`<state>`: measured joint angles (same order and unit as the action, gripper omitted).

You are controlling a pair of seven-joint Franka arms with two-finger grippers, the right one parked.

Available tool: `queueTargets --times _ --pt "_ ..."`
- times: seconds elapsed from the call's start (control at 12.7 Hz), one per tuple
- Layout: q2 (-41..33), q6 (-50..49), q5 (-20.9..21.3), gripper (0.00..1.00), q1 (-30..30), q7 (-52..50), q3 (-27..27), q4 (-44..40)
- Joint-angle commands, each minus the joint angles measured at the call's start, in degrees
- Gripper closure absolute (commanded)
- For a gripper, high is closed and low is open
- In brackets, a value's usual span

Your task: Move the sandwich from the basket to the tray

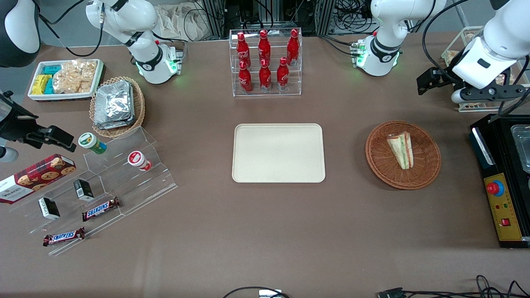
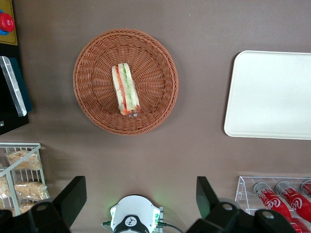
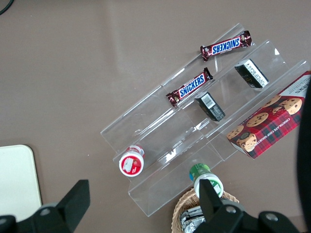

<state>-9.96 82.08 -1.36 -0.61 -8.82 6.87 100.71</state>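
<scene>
The sandwich (image 1: 401,150) (image 2: 125,90), a white-bread wedge with green and red-pink filling, lies in the middle of the round reddish-brown basket (image 1: 381,165) (image 2: 155,68). The cream tray (image 1: 278,153) (image 2: 272,97) lies flat at the table's middle, beside the basket and toward the parked arm's end, with nothing on it. My gripper (image 1: 484,94) (image 2: 141,187) hangs high above the table, farther from the front camera than the basket and toward the working arm's end. It is open wide, with nothing between its fingers.
An acrylic rack of red cola bottles (image 1: 265,62) (image 2: 282,194) stands farther back than the tray. A black box with a red button (image 1: 501,194) sits beside the basket. A wire rack of snack packets (image 2: 19,170) stands near my arm's base (image 1: 379,58).
</scene>
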Motion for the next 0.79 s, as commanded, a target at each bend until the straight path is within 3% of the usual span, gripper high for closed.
queueTargets --times 0.0,0.71 --pt "0.64 -1.49 0.57 0.00 -0.10 0.47 -0.10 -1.57" --pt "1.26 -1.57 0.57 0.00 -0.10 0.30 -0.10 -1.05"
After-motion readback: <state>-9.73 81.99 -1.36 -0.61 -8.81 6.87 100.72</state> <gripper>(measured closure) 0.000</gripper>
